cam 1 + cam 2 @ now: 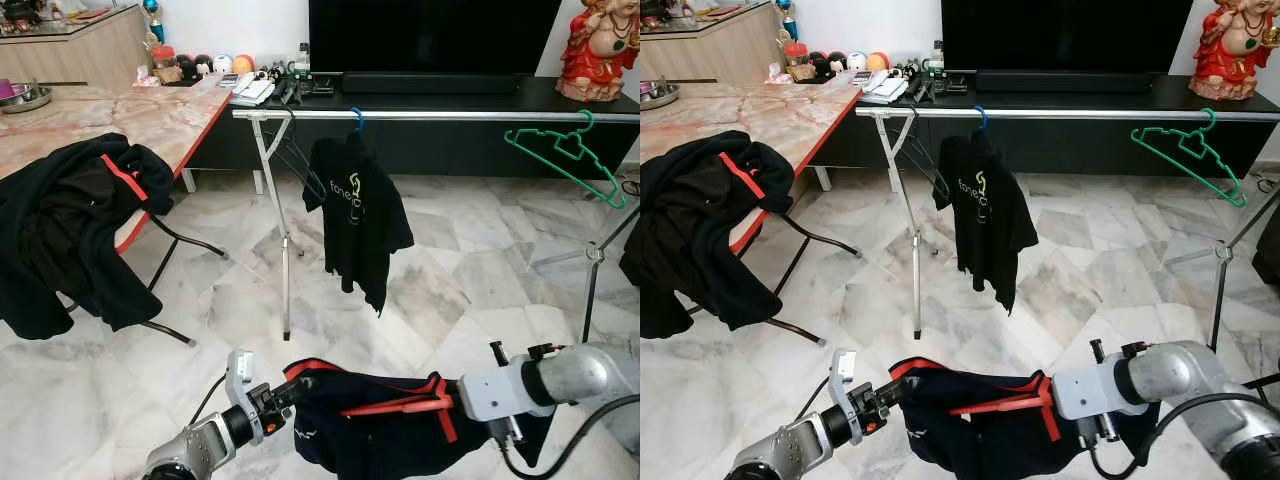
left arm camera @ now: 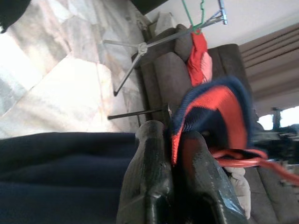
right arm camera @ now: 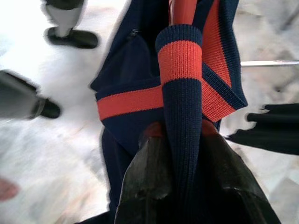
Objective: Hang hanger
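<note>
Stretching a navy shirt (image 1: 380, 425) between them, left tool (image 1: 285, 392) and right tool (image 1: 450, 395) each pinch its collar, facing the rail (image 1: 440, 116) for hanging.

A shirt (image 1: 375, 420) is stretched between the left gripper (image 1: 300, 385) and the right gripper (image 1: 452, 392), low in front; behind it the rail (image 1: 430, 116) crosses, with a hung shirt (image 1: 358, 215) near its left end and an empty hanger (image 1: 565, 152) towards the right; the table (image 1: 120, 115) stands left, clothes (image 1: 75, 235) draped over its edge.
</note>
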Robot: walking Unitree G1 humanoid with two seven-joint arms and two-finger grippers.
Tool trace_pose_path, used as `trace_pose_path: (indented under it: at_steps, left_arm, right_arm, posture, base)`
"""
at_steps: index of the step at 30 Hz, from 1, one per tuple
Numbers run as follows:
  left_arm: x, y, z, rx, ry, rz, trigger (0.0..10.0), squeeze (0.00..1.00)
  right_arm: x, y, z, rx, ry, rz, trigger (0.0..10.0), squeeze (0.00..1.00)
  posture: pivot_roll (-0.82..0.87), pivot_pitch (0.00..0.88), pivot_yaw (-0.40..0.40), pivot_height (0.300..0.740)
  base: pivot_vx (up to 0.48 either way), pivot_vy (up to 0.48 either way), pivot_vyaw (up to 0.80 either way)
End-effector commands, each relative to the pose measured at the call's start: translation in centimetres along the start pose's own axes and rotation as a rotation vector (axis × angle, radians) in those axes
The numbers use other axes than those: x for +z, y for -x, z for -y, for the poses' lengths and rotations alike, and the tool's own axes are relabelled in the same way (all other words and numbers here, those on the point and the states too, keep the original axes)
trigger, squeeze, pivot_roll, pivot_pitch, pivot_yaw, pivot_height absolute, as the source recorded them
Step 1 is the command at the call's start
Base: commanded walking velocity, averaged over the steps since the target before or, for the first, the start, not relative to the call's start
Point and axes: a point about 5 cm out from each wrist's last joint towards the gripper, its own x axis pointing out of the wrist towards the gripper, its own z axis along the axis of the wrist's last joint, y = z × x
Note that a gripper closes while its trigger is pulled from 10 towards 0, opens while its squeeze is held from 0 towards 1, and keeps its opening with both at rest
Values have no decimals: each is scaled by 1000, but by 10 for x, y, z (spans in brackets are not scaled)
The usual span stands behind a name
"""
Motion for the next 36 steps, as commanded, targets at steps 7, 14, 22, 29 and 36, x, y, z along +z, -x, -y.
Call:
trace_pose_path:
  at_steps: [7,14,22,29,36]
  left_arm:
    - [4,-8,10,-72,-9,0,0,0]
    - [2,-17,22,-139,-27,-28,0,0]
    - [3,-14,31,-169,-132,-106,0,0]
    - [-1,-7,23,-96,-143,-120,0,0]
    - [-7,-6,32,-151,-245,-198,10000,0]
  right_arm:
    - [8,-22,-2,-126,-124,86,0,0]
    - [13,-39,-9,-127,-194,134,0,0]
    - [7,-47,0,-261,-253,82,0,0]
    - [24,-55,-9,-239,-405,273,0,0]
    - [18,-56,-12,-262,-459,284,0,0]
  posture:
    - [-13,80,26,740]
    - [-4,78,26,740]
    - [5,68,33,740]
    - [14,53,39,740]
    - [9,26,39,740]
  base:
    - [0,0,0]
    - [0,0,0]
    - [0,0,0]
    - [0,0,0]
    - [0,0,0]
